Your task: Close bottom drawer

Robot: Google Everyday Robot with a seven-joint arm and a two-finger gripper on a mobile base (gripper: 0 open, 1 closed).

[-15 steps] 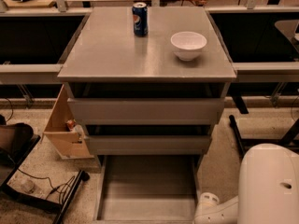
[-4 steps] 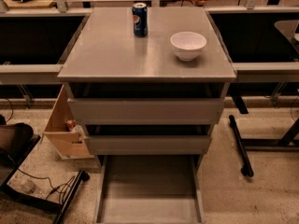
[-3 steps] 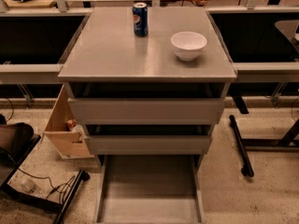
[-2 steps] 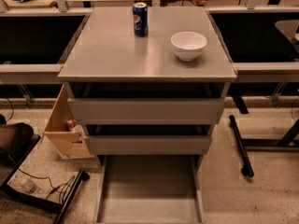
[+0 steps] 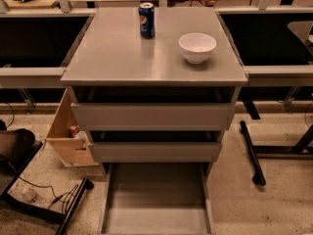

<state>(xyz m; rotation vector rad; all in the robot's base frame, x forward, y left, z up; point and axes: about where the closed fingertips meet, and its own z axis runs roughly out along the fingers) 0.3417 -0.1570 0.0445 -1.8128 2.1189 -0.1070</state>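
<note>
**Bottom drawer pulled out, pincer out of sight**

No seeing the pincer or the arm anywhere here. Out of the picture, so no telling if open or closed.

Low down in the middle, the bottom drawer (image 5: 155, 202), pulled far out toward the camera. Grey all over, with a flat plain tray and low side walls. Cut off at its near end by the lower edge of the picture.

Just above it, the middle drawer front (image 5: 154, 152), with a dark gap over it. Above that, the top drawer front (image 5: 153, 116), wider looking, with a dark gap over it too.

Up on the grey bench (image 5: 112, 58), a blue can (image 5: 146, 19) standing upright near the back. To the right of it, and apart from it, a white bowl (image 5: 197, 47).

On the floor to the left, just beside the cabinet, a wooden box (image 5: 66, 143) with something small and red inside. Further left, a dark bag (image 5: 14, 148) and black cables (image 5: 46, 195) on the speckled floor. Near the drawer's left wall, the end of a black frame (image 5: 78, 197).

To the right, a black metal leg (image 5: 252, 153) low on the floor, well apart from the drawer.
</note>
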